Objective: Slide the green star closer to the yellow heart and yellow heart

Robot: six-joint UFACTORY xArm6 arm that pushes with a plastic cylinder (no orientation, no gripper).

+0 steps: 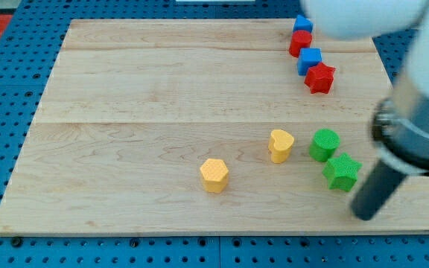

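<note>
arm (415, 112) blurred, cut off at right

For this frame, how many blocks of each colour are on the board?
Blue: 2, a block at the view's top and a cube
Red: 2, a block and a star
Green: 2, a cylinder and the green star
Yellow: 2, the yellow heart and a hexagon
Total: 8

This looks like a robotics lab bench. A pale wooden board (162, 112) lies on a blue perforated mounting plate (6, 89), with small coloured test blocks on it.
</note>
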